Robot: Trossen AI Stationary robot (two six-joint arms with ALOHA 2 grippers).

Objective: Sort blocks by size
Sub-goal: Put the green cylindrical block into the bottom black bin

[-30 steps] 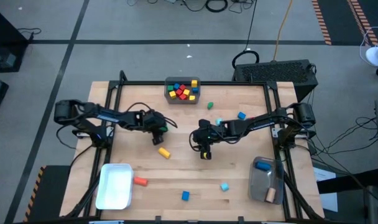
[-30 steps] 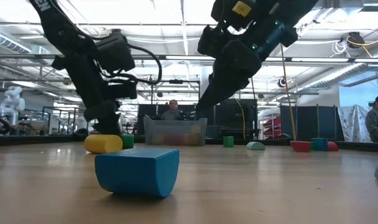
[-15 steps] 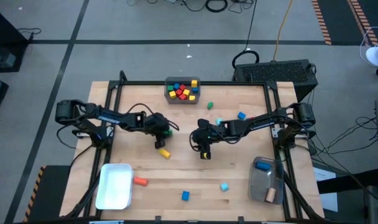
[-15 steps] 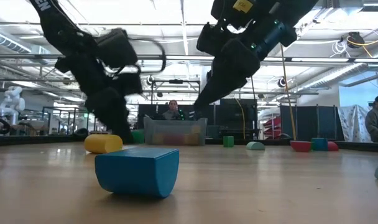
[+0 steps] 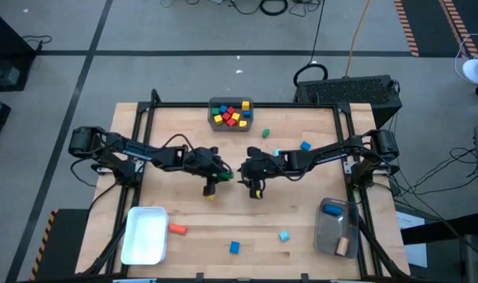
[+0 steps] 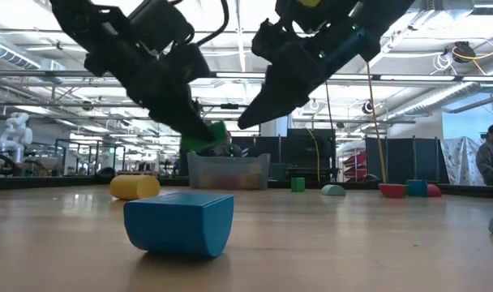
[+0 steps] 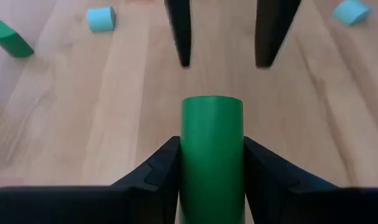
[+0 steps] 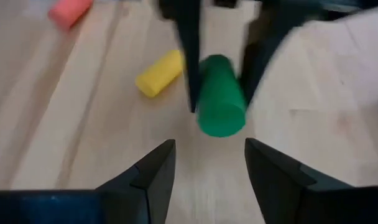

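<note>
Green block [image 7: 211,155] clamped between left pincer [image 5: 216,170] fingers, lifted off bench [image 5: 302,224], long axis pointing straight ahead toward right pincer [image 5: 250,171]. Right pincer released, empty, jaws spread, directly facing block tip, just beside it. Handover looks likely: right arm nearest.

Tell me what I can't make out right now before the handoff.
- Green block length: left wrist view, bottom edge and left gripper fingers cut it off.
- Bin block sizes: high view, too small.
- Yellow block: high view, mostly under the left gripper.
- Right gripper, open: empty.
</note>
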